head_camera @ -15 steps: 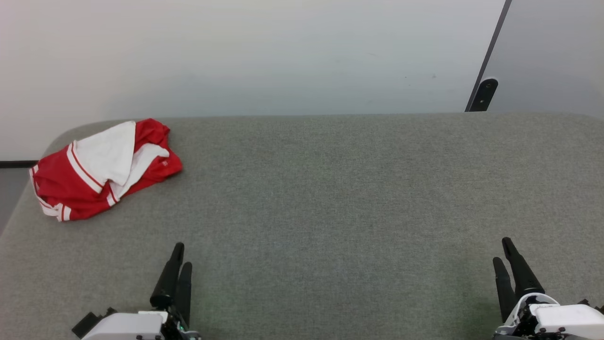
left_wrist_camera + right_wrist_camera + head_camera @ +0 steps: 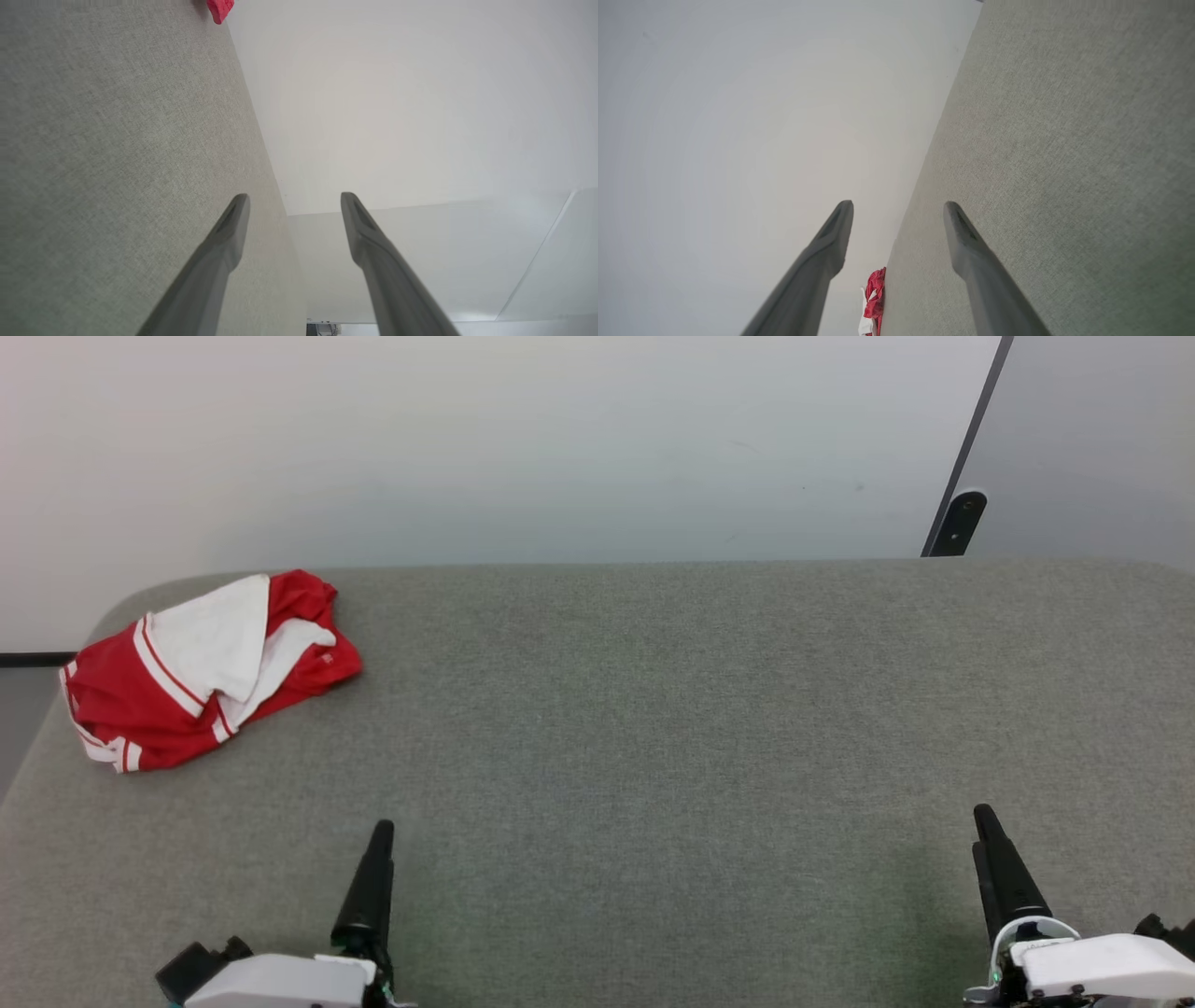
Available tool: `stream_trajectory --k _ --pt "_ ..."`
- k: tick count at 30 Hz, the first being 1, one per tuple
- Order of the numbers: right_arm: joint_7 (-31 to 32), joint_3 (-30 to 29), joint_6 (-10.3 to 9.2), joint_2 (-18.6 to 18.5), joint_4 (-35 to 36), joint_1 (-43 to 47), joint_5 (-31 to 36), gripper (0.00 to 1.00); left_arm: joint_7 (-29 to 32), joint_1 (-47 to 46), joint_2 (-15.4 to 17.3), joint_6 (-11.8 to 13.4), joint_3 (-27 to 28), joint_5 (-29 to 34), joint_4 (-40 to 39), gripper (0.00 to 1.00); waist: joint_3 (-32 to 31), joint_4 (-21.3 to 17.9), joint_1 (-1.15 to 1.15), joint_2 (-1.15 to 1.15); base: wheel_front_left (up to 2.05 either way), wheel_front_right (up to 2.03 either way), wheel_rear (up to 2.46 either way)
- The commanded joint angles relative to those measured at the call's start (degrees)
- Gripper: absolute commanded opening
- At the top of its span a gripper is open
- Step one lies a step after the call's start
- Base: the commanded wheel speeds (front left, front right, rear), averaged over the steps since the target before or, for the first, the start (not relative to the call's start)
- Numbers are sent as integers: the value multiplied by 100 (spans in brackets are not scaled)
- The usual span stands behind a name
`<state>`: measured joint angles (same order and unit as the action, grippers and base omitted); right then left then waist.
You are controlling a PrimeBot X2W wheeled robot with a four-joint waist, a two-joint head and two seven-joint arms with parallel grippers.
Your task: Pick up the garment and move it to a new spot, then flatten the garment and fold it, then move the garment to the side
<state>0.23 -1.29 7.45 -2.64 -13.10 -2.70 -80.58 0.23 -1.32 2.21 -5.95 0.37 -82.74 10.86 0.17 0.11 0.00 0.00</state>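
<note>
Red jersey cloth with white sleeves and red-and-white striped trim, the garment (image 2: 201,677) lies crumpled in a loose heap at the far left corner of the grey woven fabric surface (image 2: 653,728), close to the rounded edge there. One white sleeve is folded over the top of the heap, with the red body bunched beneath and around it. A striped hem pokes out at the near left side. Any lettering on the chest is lost in the folds. From the left wrist, a small red scrap of the garment (image 2: 219,9) sits at the far rim of the surface. From the right wrist, the garment (image 2: 875,298) is a red and white lump at the surface's edge.

Well apart from the shirt, the left claw (image 2: 378,859) is held over the near part of the surface, its dark fingers pointing away from the robot. Its own wrist view shows the left claw (image 2: 294,200) plainly spread, with grey cloth and pale wall in the gap. The right claw (image 2: 990,845) sits at the near right, farther again from the garment. Its wrist view shows the right claw (image 2: 899,207) spread wide too, with wall and surface between the fingers.

Behind the surface rises a plain pale wall (image 2: 513,448). At the upper right a thin dark strip (image 2: 969,439) slants down to a black oblong fitting (image 2: 959,518), with a grey panel (image 2: 1102,439) beyond.
</note>
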Motion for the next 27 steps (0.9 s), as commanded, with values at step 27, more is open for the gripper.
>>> stream_trajectory --k 27 --pt "-593 -181 5 -23 561 290 4126 100 -589 329 56 263 -211 4037 -843 100 -14 7 0 0 0 0 0"
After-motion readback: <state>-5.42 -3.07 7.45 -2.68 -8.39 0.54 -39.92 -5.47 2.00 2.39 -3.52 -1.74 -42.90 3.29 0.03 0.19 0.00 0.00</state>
